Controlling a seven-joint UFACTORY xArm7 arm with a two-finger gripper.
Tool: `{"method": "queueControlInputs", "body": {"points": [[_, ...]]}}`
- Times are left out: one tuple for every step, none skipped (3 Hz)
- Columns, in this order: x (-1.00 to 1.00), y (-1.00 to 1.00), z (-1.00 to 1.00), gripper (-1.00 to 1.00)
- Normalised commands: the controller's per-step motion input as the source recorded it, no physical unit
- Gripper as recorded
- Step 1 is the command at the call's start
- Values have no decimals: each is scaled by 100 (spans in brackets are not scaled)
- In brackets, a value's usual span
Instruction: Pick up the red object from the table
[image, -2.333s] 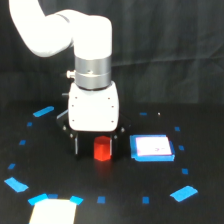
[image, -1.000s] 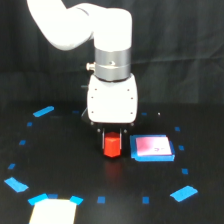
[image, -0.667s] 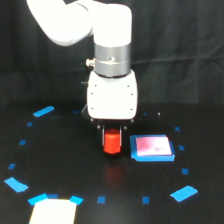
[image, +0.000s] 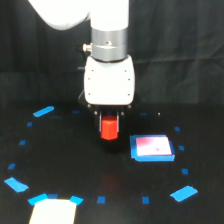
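Exterior view: the matte black table (image: 60, 165), dotted with blue tape marks, lies under the white arm (image: 107, 45). The gripper (image: 109, 119) hangs below the arm's boxy white housing, its dark jaws clenched on the block (image: 109, 128), a stubby red-orange piece sitting between them and protruding beneath, seemingly just clear of the table. Toward the view's right of the jaws lies a flat white pad (image: 152, 148) with a blue edge, apart from them.
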Motion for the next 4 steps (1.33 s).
{"method": "queueControlInputs", "body": {"points": [[2, 60, 100, -99], [12, 70, 100, -100], [-27, 56, 100, -100], [20, -15, 100, -100]]}}
